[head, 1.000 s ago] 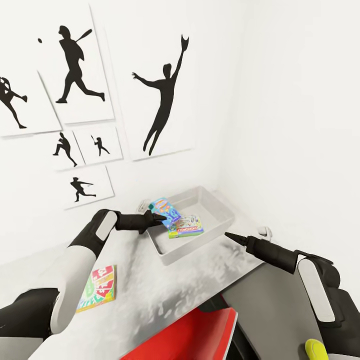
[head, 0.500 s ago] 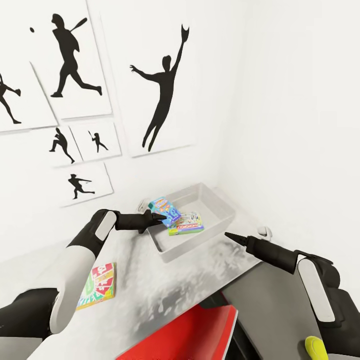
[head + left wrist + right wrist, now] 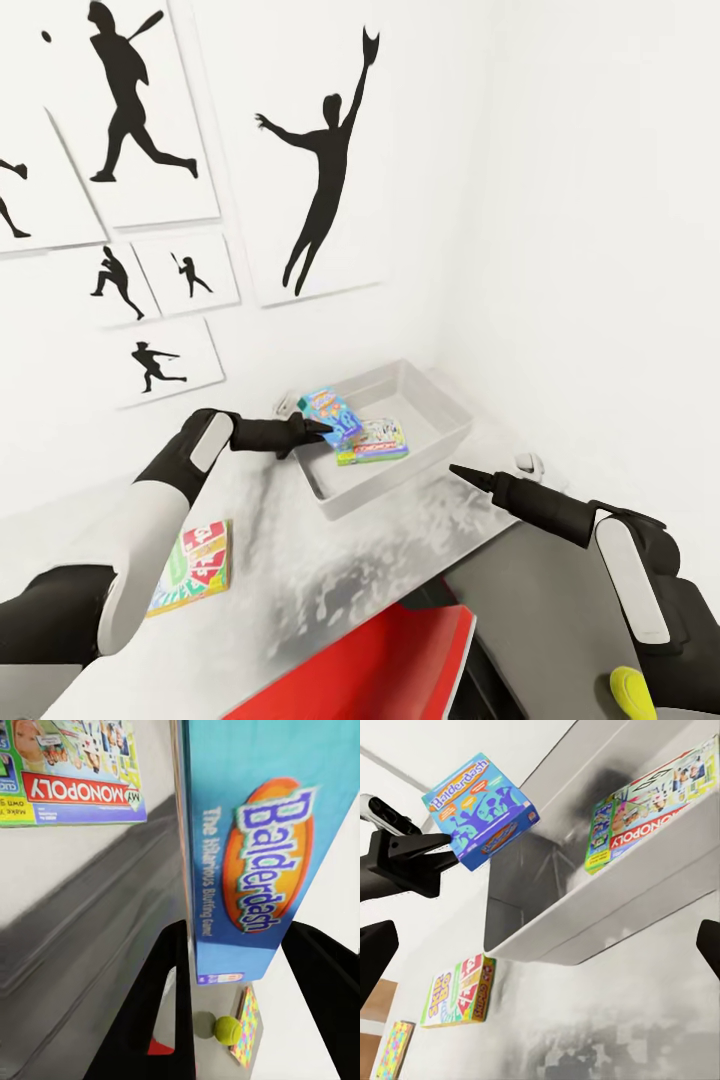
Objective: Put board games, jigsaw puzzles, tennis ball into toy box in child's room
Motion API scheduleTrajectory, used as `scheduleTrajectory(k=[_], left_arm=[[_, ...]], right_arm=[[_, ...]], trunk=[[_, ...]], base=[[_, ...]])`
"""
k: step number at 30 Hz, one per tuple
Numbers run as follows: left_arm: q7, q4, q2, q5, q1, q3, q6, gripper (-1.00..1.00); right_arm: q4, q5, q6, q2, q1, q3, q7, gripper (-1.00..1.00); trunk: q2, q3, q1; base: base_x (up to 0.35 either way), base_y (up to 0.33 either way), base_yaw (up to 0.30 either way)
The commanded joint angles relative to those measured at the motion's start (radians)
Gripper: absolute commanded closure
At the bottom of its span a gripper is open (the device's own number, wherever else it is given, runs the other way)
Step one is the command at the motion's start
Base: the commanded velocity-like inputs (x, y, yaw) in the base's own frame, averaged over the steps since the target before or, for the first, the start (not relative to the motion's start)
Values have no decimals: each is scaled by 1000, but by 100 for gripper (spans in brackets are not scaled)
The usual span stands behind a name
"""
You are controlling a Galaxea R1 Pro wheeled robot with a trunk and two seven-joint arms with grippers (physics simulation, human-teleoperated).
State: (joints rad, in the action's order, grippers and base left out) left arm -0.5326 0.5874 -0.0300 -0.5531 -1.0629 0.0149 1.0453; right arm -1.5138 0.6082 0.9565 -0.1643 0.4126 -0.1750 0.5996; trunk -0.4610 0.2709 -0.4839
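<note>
Above toy box (image 3: 420,455), left end effector (image 3: 318,430) outstretched, gripping blue board game (image 3: 331,413).

Blue game box (image 3: 331,414), grey toy box (image 3: 440,440), yellow-green ball (image 3: 227,1030).

The blue box (image 3: 247,847) reads "Balderdash"; the green-edged box (image 3: 71,772) "MY MONOPOLY".

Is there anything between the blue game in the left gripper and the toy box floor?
Nothing visible. The blue game hangs over the toy box near its rim; the Monopoly box lies inside it.
</note>
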Motion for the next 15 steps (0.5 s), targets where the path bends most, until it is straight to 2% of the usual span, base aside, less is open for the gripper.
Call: scheduleTrajectory(k=[1,10,15], left_arm=[[-7,0,-1,6,-3,2,2,100],[-9,-5,-4,7,-22,6,2,100],[-9,-7,-9,7,-28,35,2,100]], right_arm=[[0,-2,6,0,1,-1,5,-100],[6,-2,5,0,1,-1,5,-100],[7,-1,5,0,1,-1,5,-100]], trunk=[[-2,3,0],[-2,18,0],[-2,24,0]], base=[[0,0,0],[0,0,0],[0,0,0]])
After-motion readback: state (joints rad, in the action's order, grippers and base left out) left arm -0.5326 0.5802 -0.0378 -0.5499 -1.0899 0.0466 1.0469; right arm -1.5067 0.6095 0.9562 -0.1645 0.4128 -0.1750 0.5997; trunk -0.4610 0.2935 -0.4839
